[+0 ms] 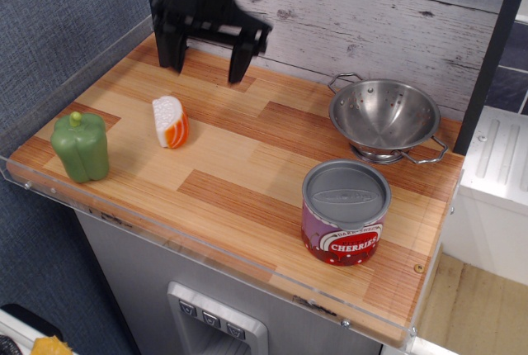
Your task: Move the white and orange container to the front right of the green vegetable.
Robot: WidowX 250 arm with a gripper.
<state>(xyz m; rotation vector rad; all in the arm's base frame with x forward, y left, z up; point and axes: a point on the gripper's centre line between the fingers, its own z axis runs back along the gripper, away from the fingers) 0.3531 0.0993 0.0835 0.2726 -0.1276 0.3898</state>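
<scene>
The white and orange container (pixel 171 122) lies on the wooden counter, a small rounded wedge with orange stripes at its lower end. The green vegetable (pixel 80 147), a light green bell pepper with a short stem, stands to its left near the counter's left front corner, with a gap between them. My gripper (pixel 206 51) is open and empty, raised above the back of the counter, behind and to the right of the container. Its fingers are blurred by motion.
A steel colander (pixel 384 119) stands at the back right. A purple and red cherries can with a grey lid (pixel 344 212) stands near the front right edge. A grey plank wall runs along the back, a blue panel on the left.
</scene>
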